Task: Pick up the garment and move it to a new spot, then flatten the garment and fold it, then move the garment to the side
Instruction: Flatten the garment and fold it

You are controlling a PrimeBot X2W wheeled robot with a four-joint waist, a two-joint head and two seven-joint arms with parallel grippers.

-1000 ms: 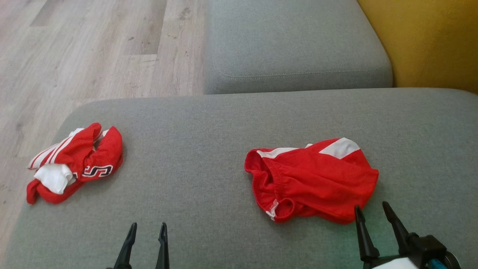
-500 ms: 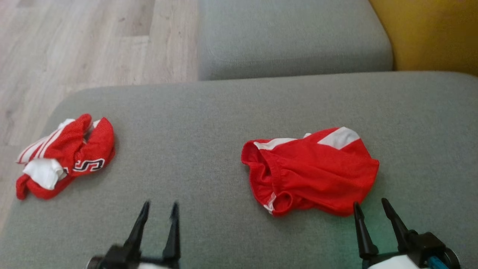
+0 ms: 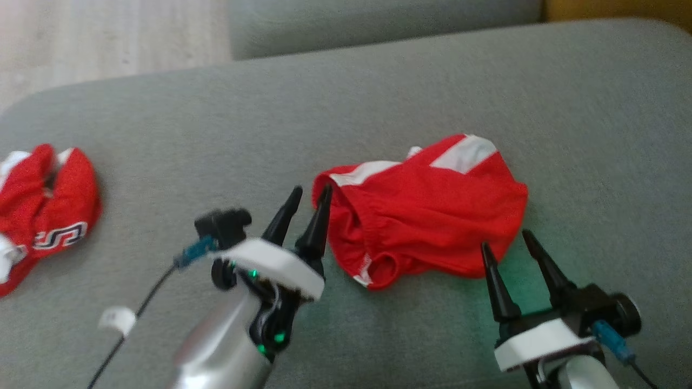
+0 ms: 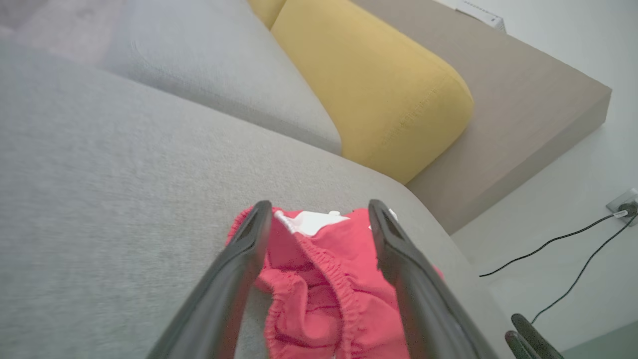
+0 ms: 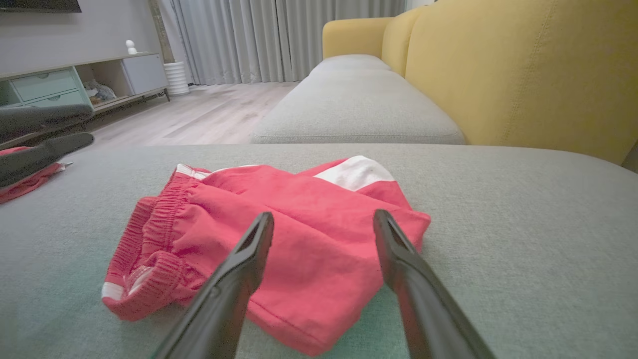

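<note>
Nothing lifted yet: crumpled red cloth shorts with white panels (image 3: 427, 216) lie just beyond the spread, empty fingers of my left gripper (image 3: 312, 188) and right gripper (image 3: 504, 238); pickup, flattening, folding all remain.

Black-edged white lettering on the crumpled red jersey (image 3: 54, 216) is too folded to read.

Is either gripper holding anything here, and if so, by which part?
Nothing is held. The left gripper and right gripper stand open beside the crumpled red shorts with white panels, which lie loose on the grey fabric cushion.
</note>
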